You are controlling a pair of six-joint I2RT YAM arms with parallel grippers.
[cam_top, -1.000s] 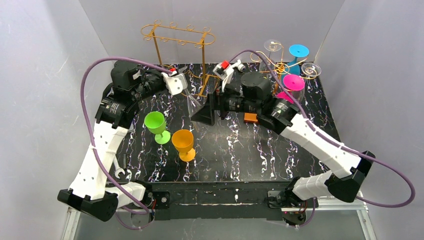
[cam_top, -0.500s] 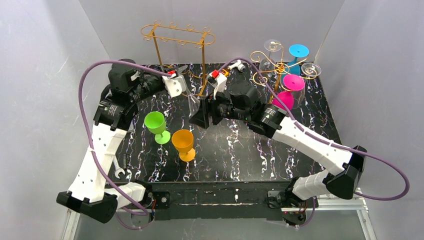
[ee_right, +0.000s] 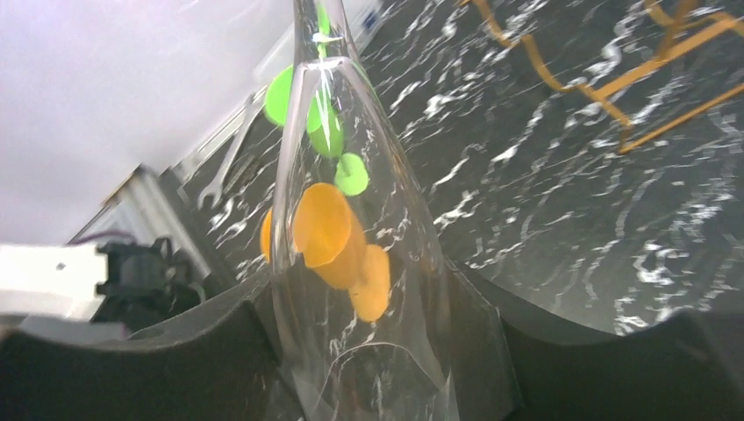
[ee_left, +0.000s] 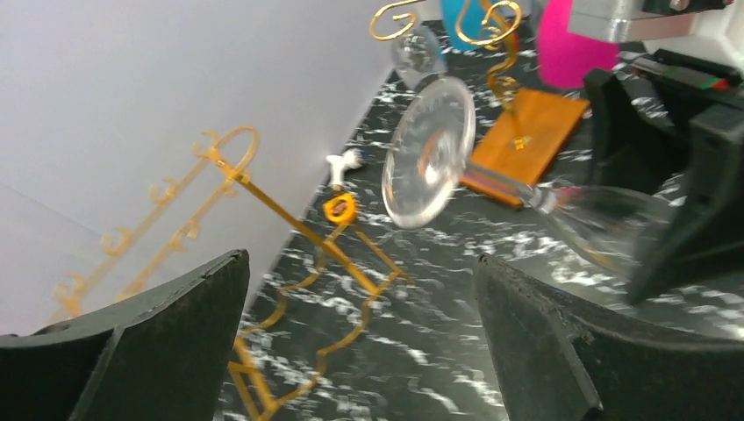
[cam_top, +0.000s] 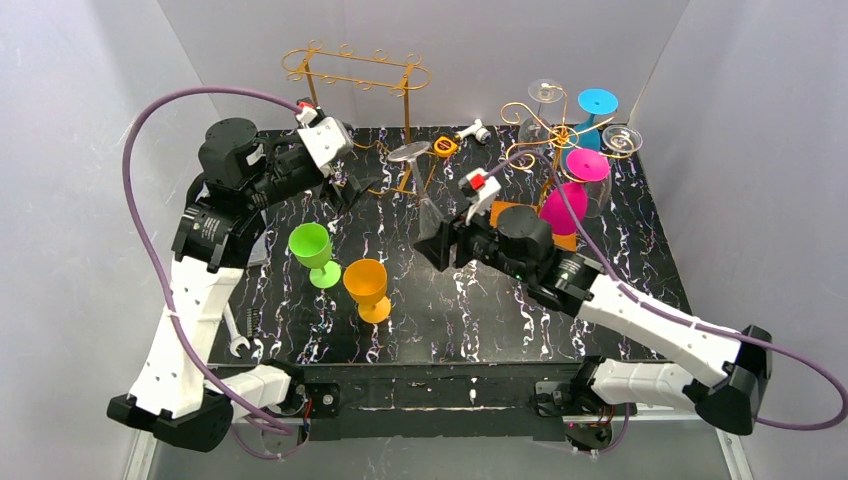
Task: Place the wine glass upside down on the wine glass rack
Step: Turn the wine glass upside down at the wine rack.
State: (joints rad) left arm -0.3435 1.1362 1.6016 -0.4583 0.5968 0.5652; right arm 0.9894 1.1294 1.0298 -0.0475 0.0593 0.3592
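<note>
glass: clear wine glass (cam_top: pixel 428 212) at centre of the top view, off the table, tilted, foot toward upper left
right gripper (ee_right: pixel 360 338): clamped on the bowl
left gripper (ee_left: pixel 360 276): spread wide, empty
handling: light, thin, slick, brittle; probably best held by the bowl, gentle squeeze

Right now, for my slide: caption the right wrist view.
Right gripper holds the clear wine glass by its bowl above the table.

No legible text, no labels or numbers
</note>
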